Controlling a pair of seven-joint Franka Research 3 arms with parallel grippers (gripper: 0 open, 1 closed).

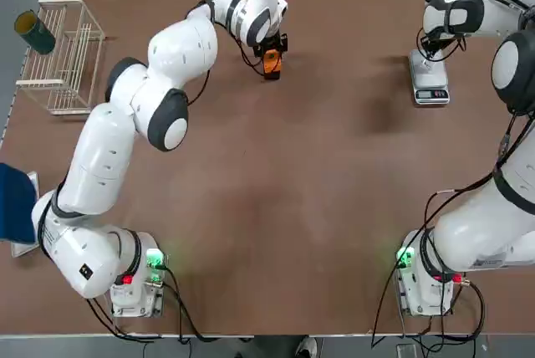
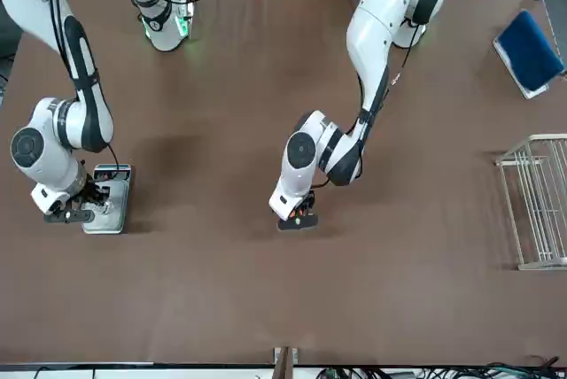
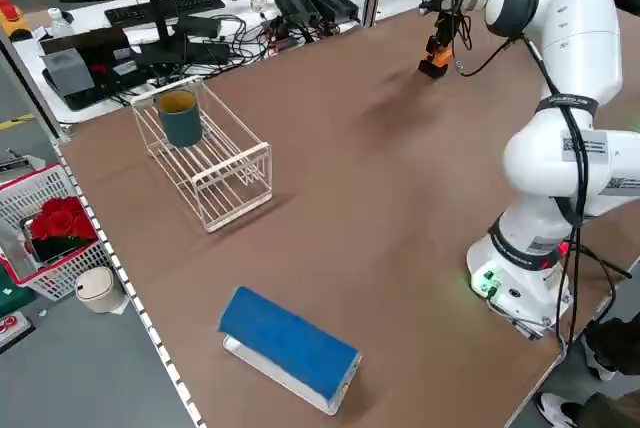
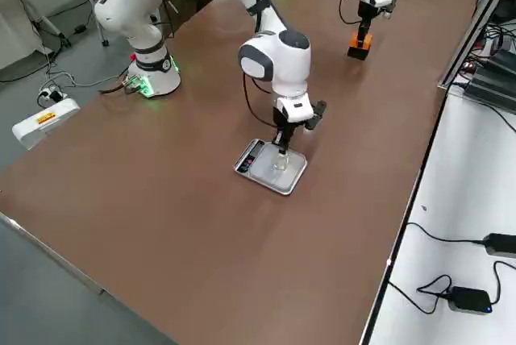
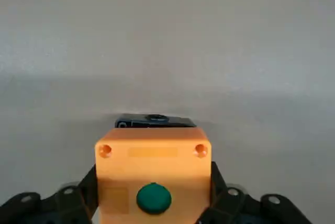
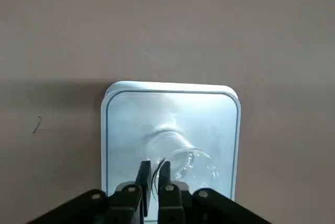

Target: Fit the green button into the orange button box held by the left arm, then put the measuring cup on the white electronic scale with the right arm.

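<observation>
With the scale [image 6: 125,140] as landmark: the right gripper [image 6: 157,164] is pinching the clear measuring cup [image 6: 193,169] over its plate; the left gripper [image 5: 154,198], well apart, is clasping the orange button box [image 5: 120,166], green button [image 5: 154,198] seated; settling the cup level before releasing seems wise.

In the top view, the left hand [image 1: 272,63] is held low at upper centre; the right hand [image 6: 154,169] is pointed downward, fingers nearly closed.
</observation>
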